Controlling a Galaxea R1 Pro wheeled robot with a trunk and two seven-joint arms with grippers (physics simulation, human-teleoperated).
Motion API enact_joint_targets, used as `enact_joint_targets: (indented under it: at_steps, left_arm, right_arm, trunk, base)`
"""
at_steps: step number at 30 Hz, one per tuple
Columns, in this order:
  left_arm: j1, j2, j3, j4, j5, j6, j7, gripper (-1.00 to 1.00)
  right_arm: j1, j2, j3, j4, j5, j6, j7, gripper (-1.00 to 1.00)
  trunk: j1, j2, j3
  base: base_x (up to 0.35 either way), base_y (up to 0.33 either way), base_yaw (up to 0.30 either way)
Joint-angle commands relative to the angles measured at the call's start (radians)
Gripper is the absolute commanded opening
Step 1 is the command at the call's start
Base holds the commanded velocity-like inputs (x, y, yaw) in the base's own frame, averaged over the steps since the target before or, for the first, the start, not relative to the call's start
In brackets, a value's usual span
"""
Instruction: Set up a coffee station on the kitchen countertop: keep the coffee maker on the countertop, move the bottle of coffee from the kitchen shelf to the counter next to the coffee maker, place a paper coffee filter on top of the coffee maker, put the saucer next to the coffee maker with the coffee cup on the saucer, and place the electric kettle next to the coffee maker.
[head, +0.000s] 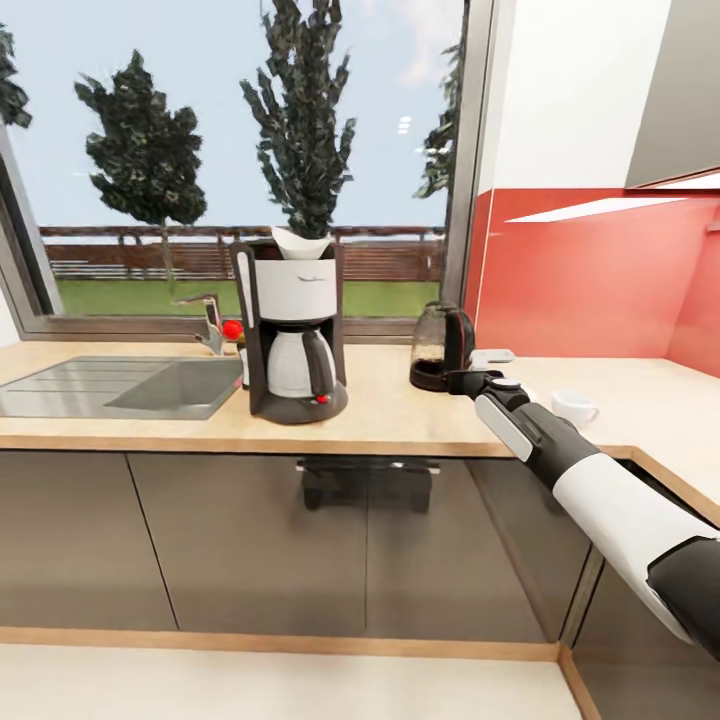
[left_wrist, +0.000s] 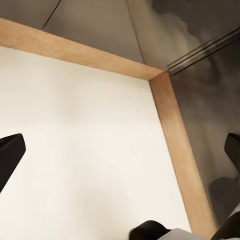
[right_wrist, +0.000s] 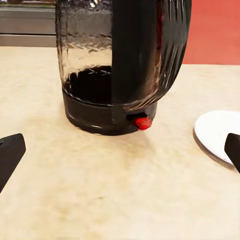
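The coffee maker (head: 295, 340) stands on the kitchen countertop (head: 390, 420) beside the sink, with a white paper coffee filter (head: 300, 243) on top. To its right is the electric kettle (head: 440, 347) (right_wrist: 120, 65), dark glass with a black handle. My right gripper (head: 458, 381) (right_wrist: 120, 152) is open just in front of the kettle's base, apart from it. The saucer (head: 492, 356) (right_wrist: 217, 135) lies right of the kettle. The coffee cup (head: 573, 407) sits on the counter farther right, off the saucer. My left gripper (left_wrist: 120, 150) is open and empty over the floor. The bottle of coffee is partly hidden behind the coffee maker's left side, and the kitchen shelf is out of view.
A steel sink (head: 120, 385) with a faucet (head: 210, 325) lies left of the coffee maker, next to the red-topped bottle of coffee. A red backsplash (head: 590, 280) lines the right wall. Grey cabinets (head: 300, 540) run below, and the counter turns a corner at right.
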Motion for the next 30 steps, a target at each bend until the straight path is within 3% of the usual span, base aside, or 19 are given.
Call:
enact_joint_targets:
  at_steps: [1,13,15,21,30]
  left_arm:
    - [-0.001,0.0,0.001,0.001,0.001,-0.004,-0.003,1.0]
    - [-0.001,0.002,0.005,0.001,0.001,-0.004,-0.003,1.0]
    - [-0.001,0.002,0.006,0.001,0.001,-0.004,-0.003,1.0]
    - [-0.001,0.002,0.006,0.001,0.001,-0.004,-0.003,1.0]
    - [-0.001,0.002,0.006,0.001,0.001,-0.004,-0.003,1.0]
  right_arm:
    - [-0.001,-0.001,0.006,-0.002,-0.009,0.002,-0.009,1.0]
    - [-0.001,-0.001,0.006,-0.003,-0.011,0.001,-0.005,1.0]
    - [-0.001,-0.001,0.006,-0.003,-0.012,0.0,0.012,1.0]
    - [-0.001,-0.002,0.003,-0.001,-0.005,-0.001,0.153,1.0]
    - [-0.001,-0.003,0.001,-0.002,-0.004,-0.001,0.168,1.0]
  trunk:
    - [0.0,-0.001,-0.001]
    - [0.0,-0.001,-0.001]
    - [0.0,-0.001,-0.001]
    - [0.0,-0.001,-0.001]
    - [0.0,-0.001,-0.001]
  base:
    - [0.061,-0.092,0.0]
    - [0.056,-0.096,0.0]
    - [0.005,-0.008,0.0]
    - [0.001,-0.002,0.0]
    - [0.039,-0.083,0.0]
